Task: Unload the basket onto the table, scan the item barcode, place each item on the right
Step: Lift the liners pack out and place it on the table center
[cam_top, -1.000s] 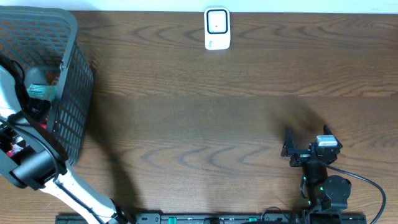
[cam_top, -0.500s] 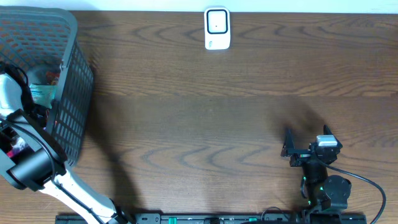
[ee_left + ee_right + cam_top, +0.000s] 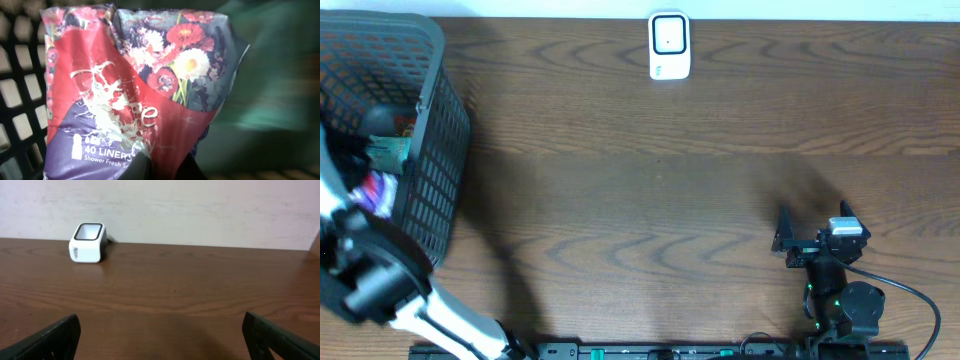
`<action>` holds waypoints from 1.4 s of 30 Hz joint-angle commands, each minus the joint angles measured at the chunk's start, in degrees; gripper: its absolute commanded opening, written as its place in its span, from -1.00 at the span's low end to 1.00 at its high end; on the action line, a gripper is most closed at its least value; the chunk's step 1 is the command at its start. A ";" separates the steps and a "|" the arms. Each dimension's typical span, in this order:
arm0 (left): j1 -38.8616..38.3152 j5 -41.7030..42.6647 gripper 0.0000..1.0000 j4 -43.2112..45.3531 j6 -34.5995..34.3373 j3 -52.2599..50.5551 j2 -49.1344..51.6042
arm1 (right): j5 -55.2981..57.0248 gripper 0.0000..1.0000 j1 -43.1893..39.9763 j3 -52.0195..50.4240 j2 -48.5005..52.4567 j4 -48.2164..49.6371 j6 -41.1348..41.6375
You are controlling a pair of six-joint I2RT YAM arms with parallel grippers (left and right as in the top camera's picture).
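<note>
The pack of liners [image 3: 135,100] fills the left wrist view, with a floral print on top, a red and purple band below and "40 LINERS" readable near the bottom. It sits right in front of the left gripper [image 3: 165,167], just above the fingertips. The jaws are pressed together on the pack's lower edge, pinching the film. No barcode shows on this face, so I'd guess it's on the back or a side.

It looks like a soft plastic wrap, creased and glossy, so I'd call it light, squashy and a bit slick. A pinch on loose film alone could let it swing or slide. Deeper across the padded body looks like the safer hold, leaving the printed faces free.

Behind the pack is the black mesh wall of the basket [image 3: 440,150], so the pick is happening inside it. The rest of that view is a green smear and can't be read.

Out on the table [image 3: 640,170], the white scanner [image 3: 669,45] stands well away from the left gripper, by the far edge. The right gripper [image 3: 161,332] is spread wide and holds nothing, with the scanner ahead of it and off to its left.
</note>
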 commanded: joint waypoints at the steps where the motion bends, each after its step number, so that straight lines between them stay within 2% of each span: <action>1: 0.02 7.04 -0.86 3.28 0.33 9.42 -17.09 | 0.07 0.99 -0.17 -0.09 -0.13 -0.24 -0.83; 7: -2.54 14.88 -0.86 13.64 -0.83 10.03 -32.96 | 0.04 0.99 -0.17 -0.09 -0.13 -0.24 -0.83; 8: -6.03 19.34 -0.86 16.48 -1.68 10.01 -36.20 | 0.04 0.99 -0.17 -0.09 -0.13 -0.24 -0.83; 10: -12.17 22.88 -0.86 18.56 -1.62 10.01 -38.05 | 0.07 0.99 -0.17 -0.09 -0.13 -0.24 -0.83; 14: -28.83 22.03 -0.86 18.40 2.97 9.35 -37.51 | 0.04 0.99 -0.17 -0.09 -0.13 -0.24 -0.83; 16: -38.29 19.30 -0.85 17.66 6.97 8.09 -35.78 | 0.07 0.99 -0.17 -0.09 -0.13 -0.24 -0.83; 17: -45.11 15.08 -0.86 16.48 9.57 7.28 -33.64 | 0.04 0.98 -0.17 -0.09 -0.13 -0.24 -0.83; 21: -56.68 6.14 -0.87 13.62 12.92 6.62 -26.51 | 0.07 0.99 -0.17 -0.09 -0.13 -0.24 -0.83; 23: -60.85 4.94 -0.86 12.79 12.85 6.62 -22.01 | 0.07 0.99 -0.17 -0.09 -0.13 -0.24 -0.83; 28: -67.65 3.96 -0.86 13.29 12.85 6.62 -10.99 | 0.04 0.99 -0.17 -0.09 -0.13 -0.24 -0.83; 37: -70.38 2.40 -0.85 13.05 12.81 6.62 3.19 | 0.07 0.98 -0.17 -0.09 -0.13 -0.24 -0.83; 38: -70.36 2.40 -0.69 12.96 12.83 6.62 3.91 | 0.07 0.99 -0.17 -0.09 -0.13 -0.24 -0.83; 39: -70.34 2.40 -0.28 12.74 12.83 6.62 4.37 | 0.04 0.99 -0.17 -0.09 -0.13 -0.24 -0.83; 40: -70.23 2.38 0.33 12.61 12.90 6.62 4.46 | 0.07 0.99 -0.17 -0.09 -0.13 -0.24 -0.83; 41: -70.18 2.38 0.65 12.63 13.38 6.71 4.33 | 0.04 0.98 -0.17 -0.09 -0.13 -0.24 -0.83; 42: -69.96 2.38 0.82 12.61 14.56 7.15 3.85 | 0.07 0.99 -0.17 -0.09 -0.13 -0.24 -0.83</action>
